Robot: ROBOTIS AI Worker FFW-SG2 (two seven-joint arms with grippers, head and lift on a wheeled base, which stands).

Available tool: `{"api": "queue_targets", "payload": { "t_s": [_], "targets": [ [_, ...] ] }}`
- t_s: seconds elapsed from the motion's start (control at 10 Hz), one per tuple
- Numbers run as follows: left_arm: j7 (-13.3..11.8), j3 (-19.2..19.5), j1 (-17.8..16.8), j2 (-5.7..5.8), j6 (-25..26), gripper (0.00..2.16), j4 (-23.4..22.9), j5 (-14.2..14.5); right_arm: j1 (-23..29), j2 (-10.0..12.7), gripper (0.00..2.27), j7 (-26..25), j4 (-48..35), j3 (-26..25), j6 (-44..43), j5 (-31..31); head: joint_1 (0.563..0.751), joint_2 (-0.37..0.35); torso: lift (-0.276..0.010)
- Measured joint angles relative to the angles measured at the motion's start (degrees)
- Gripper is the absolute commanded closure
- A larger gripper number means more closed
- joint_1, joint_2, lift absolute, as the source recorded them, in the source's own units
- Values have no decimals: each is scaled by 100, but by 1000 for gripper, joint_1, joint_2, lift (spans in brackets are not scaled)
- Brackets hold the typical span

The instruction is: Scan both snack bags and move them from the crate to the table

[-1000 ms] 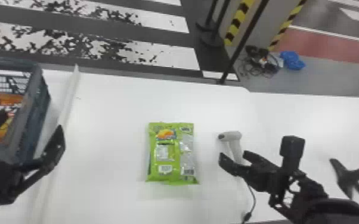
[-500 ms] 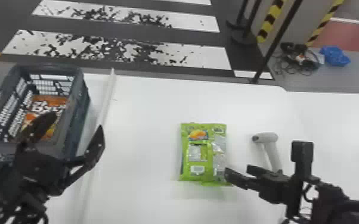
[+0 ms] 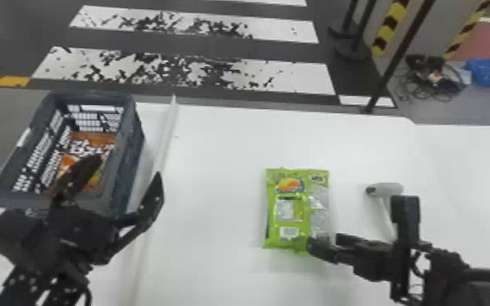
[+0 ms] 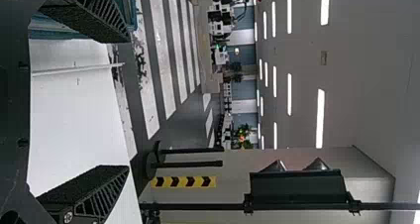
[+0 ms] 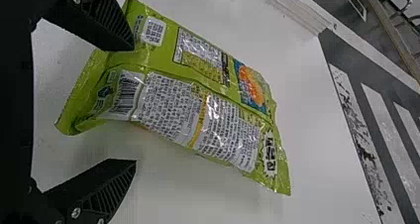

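Table (image 3: 215,134), white, flat-topped, spans the head view's middle and right. Dark blue-grey plastic crate (image 3: 128,162), upper left; long white strip (image 3: 167,138) just right of it. Left gripper (image 3: 128,171), lower left, spread wide, empty, obscures the crate's near end. Right gripper (image 3: 324,241), lower right, fingers apart, holding nothing; one overlaps a corner of the green, shiny snack bag (image 3: 297,211), contact unclear. That bag lies flat at centre-right; orange printed snack bag (image 3: 97,140) inside crate. Light-grey handheld scanner (image 3: 388,189), right, handle partly hidden behind right gripper.

Versus 1.0 s ago: right gripper has closed its gap to green bag; more crate visible.
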Motion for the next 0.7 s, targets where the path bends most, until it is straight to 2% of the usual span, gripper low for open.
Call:
{"api": "queue_targets", "payload": {
  "t_s": [0.1,0.2,0.3,0.7],
  "targets": [
    [0,1,0,0,2,83,1,0,-69,0,849,44,81,57,0,14,695,-57,-88],
    [0,1,0,0,4,83,7,0,-136,-3,2081,85,149,83,0,39,695,-52,-88],
    [0,1,0,0,5,83,11,0,-192,-5,2256,91,190,119,25,143,695,-53,-88],
    [0,8,0,-9,1,83,19,0,-124,0,2256,286,69,59,-76,214,695,-52,-88]
  ]
}}
